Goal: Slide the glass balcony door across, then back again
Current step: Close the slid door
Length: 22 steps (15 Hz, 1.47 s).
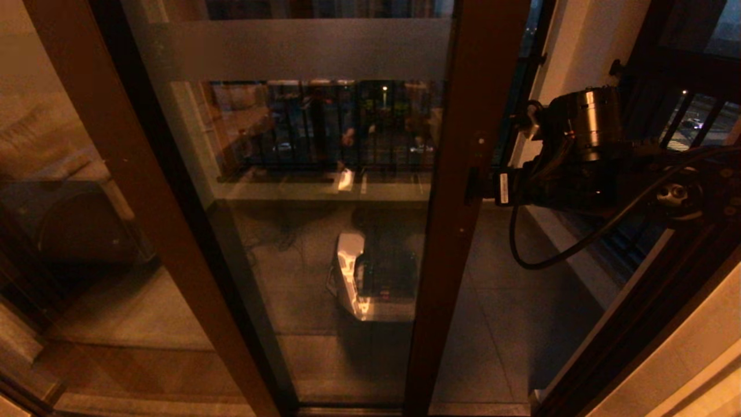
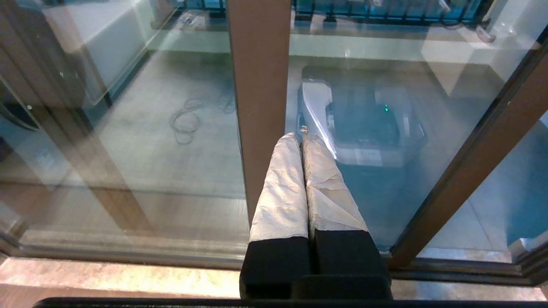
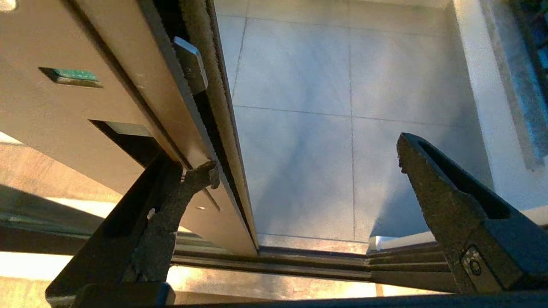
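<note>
The glass balcony door [image 1: 324,243] has a frosted band [image 1: 301,49] near its top and a reddish-brown stile [image 1: 463,174]. It stands partly slid to the left, leaving a gap on the right. My right gripper [image 1: 483,188] reaches in from the right at the stile's free edge. In the right wrist view this gripper [image 3: 306,162] is open: one finger [image 3: 180,192] rests against the stile edge [image 3: 214,107] just below a recessed handle [image 3: 124,128], the other hangs free over the floor. My left gripper [image 2: 302,137] is shut on nothing, before the glass beside a brown stile [image 2: 259,85].
Balcony floor tiles [image 3: 299,85] show through the gap. The floor track [image 3: 308,261] runs along the threshold. The dark door jamb [image 1: 637,324] bounds the gap on the right. A fixed brown frame [image 1: 145,202] stands to the left. A railing [image 1: 324,133] lies beyond.
</note>
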Motion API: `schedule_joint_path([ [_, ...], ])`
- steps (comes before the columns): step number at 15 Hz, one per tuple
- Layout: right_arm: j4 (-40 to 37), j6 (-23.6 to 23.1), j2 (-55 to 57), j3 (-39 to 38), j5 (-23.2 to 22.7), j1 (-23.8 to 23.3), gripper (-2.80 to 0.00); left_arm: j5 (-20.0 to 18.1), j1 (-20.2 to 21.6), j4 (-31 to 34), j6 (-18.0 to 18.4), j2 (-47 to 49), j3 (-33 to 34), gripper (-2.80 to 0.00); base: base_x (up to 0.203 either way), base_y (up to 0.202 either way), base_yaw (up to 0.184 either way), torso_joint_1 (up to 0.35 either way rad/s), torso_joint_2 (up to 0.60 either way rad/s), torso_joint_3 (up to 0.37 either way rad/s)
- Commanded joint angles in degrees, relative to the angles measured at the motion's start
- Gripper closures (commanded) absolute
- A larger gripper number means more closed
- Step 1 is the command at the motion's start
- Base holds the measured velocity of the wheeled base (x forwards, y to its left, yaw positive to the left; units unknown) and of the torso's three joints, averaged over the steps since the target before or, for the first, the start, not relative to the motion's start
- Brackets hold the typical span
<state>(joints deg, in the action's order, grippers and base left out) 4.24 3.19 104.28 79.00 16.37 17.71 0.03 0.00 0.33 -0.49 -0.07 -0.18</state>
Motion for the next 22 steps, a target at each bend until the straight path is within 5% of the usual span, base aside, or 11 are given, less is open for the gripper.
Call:
schedule_joint_path([
  [1, 0.24, 0.06, -0.04, -0.07, 0.06, -0.92, -2.80, 0.06, 0.00, 0.02, -0.04, 0.07, 0.01, 0.00, 0.000, 0.000, 0.000, 0.000, 0.00, 0.000],
  [22, 1.19, -0.12, -2.33, -3.78, -0.97, -4.70, -2.80, -0.01, 0.00, 0.02, -0.04, 0.07, 0.01, 0.00, 0.000, 0.000, 0.000, 0.000, 0.00, 0.000],
])
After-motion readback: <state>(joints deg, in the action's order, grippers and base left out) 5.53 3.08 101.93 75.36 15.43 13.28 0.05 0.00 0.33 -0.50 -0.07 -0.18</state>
